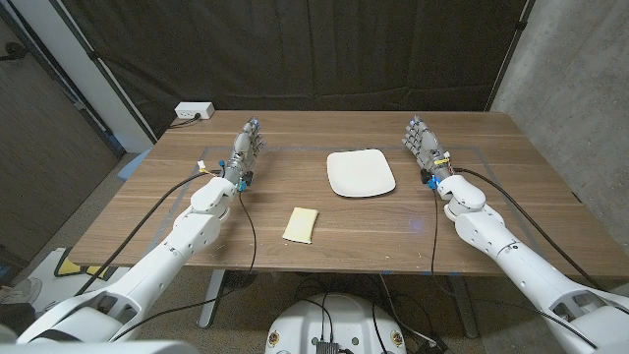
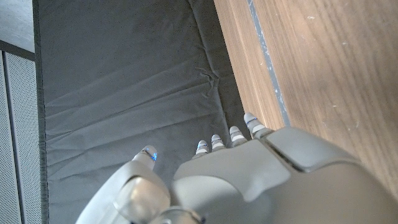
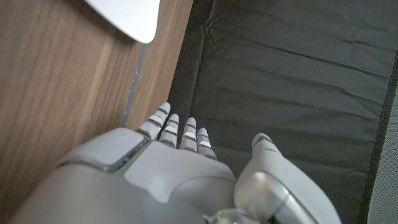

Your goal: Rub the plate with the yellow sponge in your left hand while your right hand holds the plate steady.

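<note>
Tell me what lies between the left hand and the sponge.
Nothing but bare wood. In the head view the left hand stands apart from the sponge, and only the table top runs between them.

Plate (image 1: 361, 173): white, rounded-square, lying flat and bare on the table (image 1: 147, 226), centre-right, nearer the far edge. Yellow sponge (image 1: 302, 224): pale rectangular slab, lying flat, slightly skewed, left of the plate and nearer the front edge, well apart from it.

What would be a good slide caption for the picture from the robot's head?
Both hands, left hand and right hand, wait open beside a white plate, yellow sponge untouched.
</note>
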{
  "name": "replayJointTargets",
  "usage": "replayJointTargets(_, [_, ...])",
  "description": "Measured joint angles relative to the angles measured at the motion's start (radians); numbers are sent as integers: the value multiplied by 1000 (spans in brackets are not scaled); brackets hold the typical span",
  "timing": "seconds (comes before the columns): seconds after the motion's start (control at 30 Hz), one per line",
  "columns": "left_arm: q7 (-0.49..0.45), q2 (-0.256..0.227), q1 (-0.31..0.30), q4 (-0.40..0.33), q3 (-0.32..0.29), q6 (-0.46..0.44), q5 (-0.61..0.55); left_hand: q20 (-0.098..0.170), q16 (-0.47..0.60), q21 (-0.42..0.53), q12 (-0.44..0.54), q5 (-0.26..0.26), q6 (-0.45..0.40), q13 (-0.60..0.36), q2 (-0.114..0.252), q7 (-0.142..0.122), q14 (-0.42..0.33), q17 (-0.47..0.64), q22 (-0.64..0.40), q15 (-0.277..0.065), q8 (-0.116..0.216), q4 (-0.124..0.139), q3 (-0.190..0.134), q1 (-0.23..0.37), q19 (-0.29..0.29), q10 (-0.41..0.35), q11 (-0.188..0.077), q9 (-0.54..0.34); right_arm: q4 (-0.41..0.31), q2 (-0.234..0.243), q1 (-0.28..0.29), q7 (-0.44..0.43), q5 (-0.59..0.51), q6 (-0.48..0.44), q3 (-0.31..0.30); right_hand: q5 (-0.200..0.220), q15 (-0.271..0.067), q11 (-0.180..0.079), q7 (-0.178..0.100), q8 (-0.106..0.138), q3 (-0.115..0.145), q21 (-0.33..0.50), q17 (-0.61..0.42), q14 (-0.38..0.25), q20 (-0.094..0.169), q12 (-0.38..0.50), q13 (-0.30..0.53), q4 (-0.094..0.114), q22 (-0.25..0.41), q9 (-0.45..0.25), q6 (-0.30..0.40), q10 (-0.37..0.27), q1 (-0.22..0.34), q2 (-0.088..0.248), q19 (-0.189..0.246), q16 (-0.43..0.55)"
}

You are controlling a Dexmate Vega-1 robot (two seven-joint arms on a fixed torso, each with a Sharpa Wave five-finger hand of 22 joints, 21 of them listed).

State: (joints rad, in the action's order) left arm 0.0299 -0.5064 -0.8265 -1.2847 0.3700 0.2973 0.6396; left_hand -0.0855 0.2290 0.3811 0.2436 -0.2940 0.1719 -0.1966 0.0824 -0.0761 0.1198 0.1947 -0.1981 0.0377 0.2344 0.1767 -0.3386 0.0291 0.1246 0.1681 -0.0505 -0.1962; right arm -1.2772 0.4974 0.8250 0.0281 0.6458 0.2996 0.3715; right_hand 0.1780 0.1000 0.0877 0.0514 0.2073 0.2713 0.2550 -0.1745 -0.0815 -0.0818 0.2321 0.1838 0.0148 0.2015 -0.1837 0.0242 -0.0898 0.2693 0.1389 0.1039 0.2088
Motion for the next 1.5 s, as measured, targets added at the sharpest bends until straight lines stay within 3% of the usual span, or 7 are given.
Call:
replayJointTargets(0.13, [3,0,0,0,0,8,-5,16,-34,-14,-32,0,0,-1,2,-30,47,3,0,-18,-32,-6,-6,3,29,3,3,-1,2,-1,-5,0,0,0,5,0,-31,-30,-29,-15,16,-9,2,45,0,-19,1,-23,5,-1,-16,35,24,-8,-24,-32])
replayJointTargets(0.23, [8,4,17,23,3,12,-7,26,-45,-22,-42,0,0,-1,2,-44,50,3,0,-22,-47,-6,-5,3,42,3,2,1,-14,14,-8,-34,-36,-17,14,0,-50,-47,-33,-19,17,-15,3,74,7,-29,1,-32,3,-1,-37,54,28,-12,-44,-39])
replayJointTargets(0.37, [16,4,27,36,7,15,-11,26,-45,-23,-43,0,3,0,1,-47,50,3,0,-22,-47,-6,-5,15,42,3,2,1,-49,39,-9,-68,-73,-70,26,0,-35,-46,-40,-19,27,-15,3,79,10,-29,0,-42,3,0,-33,53,44,-4,-48,-40])
replayJointTargets(0.5, [21,5,32,43,10,17,-14,19,-45,-23,-43,0,0,1,2,-51,50,2,0,-22,-47,-8,-8,16,49,3,2,1,-99,70,-9,-103,-111,-122,41,8,-30,-37,-56,5,49,-15,7,31,1,-8,-3,-64,3,1,49,-8,77,16,-34,-23])
replayJointTargets(0.67, [26,6,41,53,14,18,-18,12,-39,-23,-43,0,0,1,2,-51,50,0,-5,-14,-47,-8,-8,16,42,3,2,6,-163,102,0,-168,-169,-204,54,8,-38,-39,-64,14,73,-5,4,-34,14,13,-3,-87,3,3,125,-92,113,42,3,-12])
replayJointTargets(0.97, [37,12,56,70,23,19,-26,8,-39,-23,-36,0,0,1,2,-51,50,0,-4,-14,-41,-8,-8,16,38,3,2,6,-285,162,6,-244,-265,-364,88,11,-47,-46,-64,19,98,6,4,-75,23,27,-2,-85,3,1,189,-156,133,51,23,-12])
replayJointTargets(1.5, [52,15,71,80,37,21,-38,3,-33,-18,-28,0,0,1,5,-51,50,0,-4,-14,-33,-13,-12,19,33,0,11,6,-477,250,-44,-266,-432,-646,183,15,-68,-54,-65,19,122,12,4,-114,30,27,-2,-92,6,0,230,-186,165,46,47,-12])
